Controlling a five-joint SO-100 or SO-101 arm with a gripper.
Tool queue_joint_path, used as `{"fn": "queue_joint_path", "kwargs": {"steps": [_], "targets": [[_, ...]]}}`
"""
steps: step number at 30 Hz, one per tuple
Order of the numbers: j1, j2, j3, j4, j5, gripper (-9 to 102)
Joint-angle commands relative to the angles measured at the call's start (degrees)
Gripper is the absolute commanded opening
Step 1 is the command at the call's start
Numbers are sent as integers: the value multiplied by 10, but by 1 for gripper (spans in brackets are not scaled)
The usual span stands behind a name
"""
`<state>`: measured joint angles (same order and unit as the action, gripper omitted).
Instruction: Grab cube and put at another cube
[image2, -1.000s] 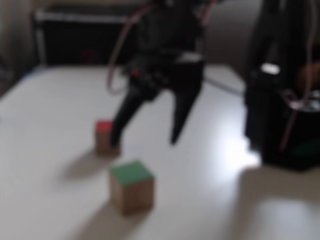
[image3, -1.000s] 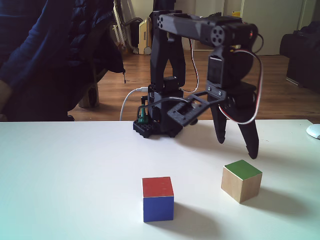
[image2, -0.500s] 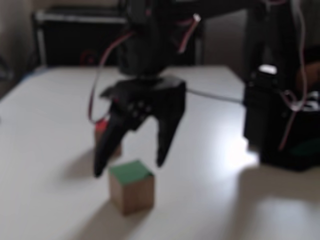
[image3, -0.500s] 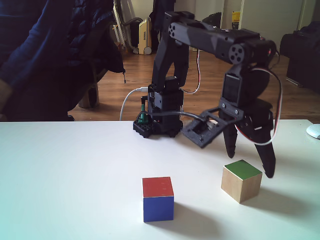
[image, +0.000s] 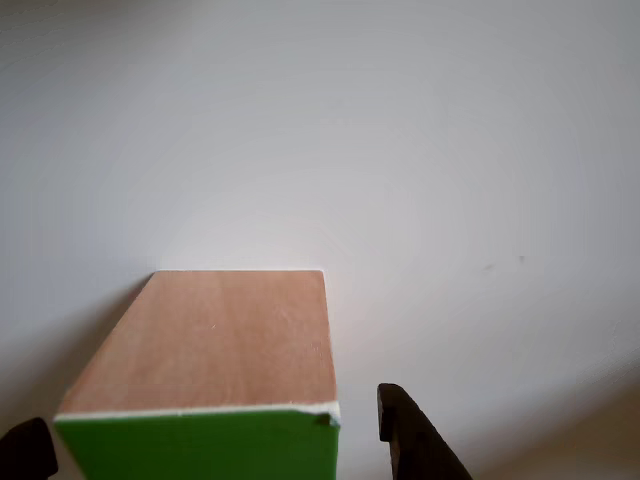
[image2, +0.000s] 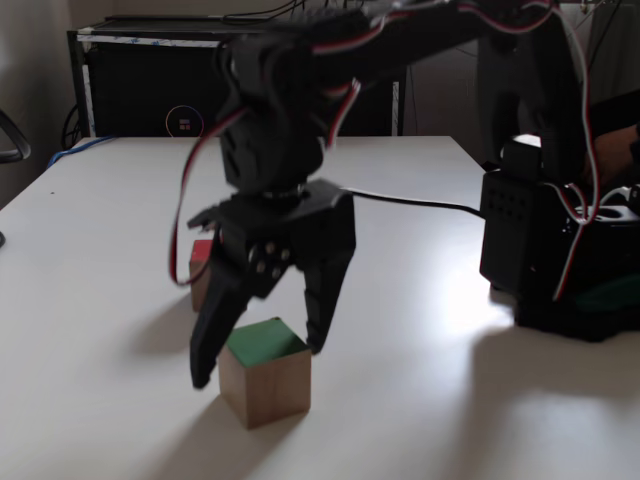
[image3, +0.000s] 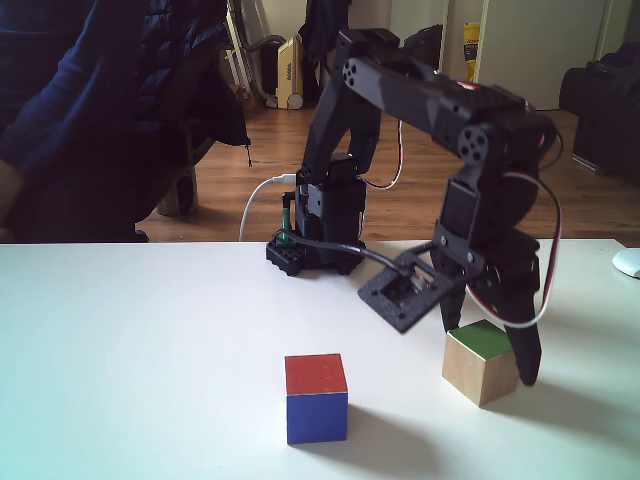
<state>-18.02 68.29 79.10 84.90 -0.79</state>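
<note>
1. One wooden cube (image2: 265, 382) sits on the white tabletop (image2: 100, 300), green face up and plain light-brown sides showing; in a fixed view it is nearest the camera, and in another fixed view the same cube (image3: 482, 361) sits toward the right.
2. Both fingers of the black pincer (image2: 260, 360) point down on either side of the cube: one tip reaches down beside its left face, the other hangs at the far right edge of the green top, as that fixed view shows them.
3. Spread wide, the pincer grasps nothing; whether a tip touches the wood cannot be told.
4. From the opposite fixed view the pincer (image3: 490, 365) straddles the cube likewise, with one finger down past its right side and the other behind its far left edge.
5. Up close in the other view, the cube (image: 215, 345) shows a brown face above a green one with a thin white edge between them, and two dark fingertips (image: 405, 440) flank it at the bottom of the picture, each with bare tabletop (image: 450, 150) between it and the cube.
6. Another cube (image3: 316, 396), red on top and blue on the side facing the camera, rests on the tabletop to the left of the wooden one and apart from it; in a fixed view its red top (image2: 203, 252) peeks out behind the pincer.
7. No writing or label can be read on either cube.
8. Behind the tabletop a person's dark sleeve (image3: 70, 110) shows at the left of a fixed view, and the arm's black base (image3: 315, 235) stands at the far edge with cables running from it.
</note>
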Motion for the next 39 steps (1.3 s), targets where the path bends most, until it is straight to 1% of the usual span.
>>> {"fn": "queue_joint_path", "kwargs": {"steps": [1,14,27,33,39], "targets": [[11,-6,-27,-4,-5,48],[-6,-25,-35,-7,5,39],[-10,-30,-41,-15,20,22],[-11,-18,-43,-13,30,20],[-4,29,-68,24,53,19]]}}
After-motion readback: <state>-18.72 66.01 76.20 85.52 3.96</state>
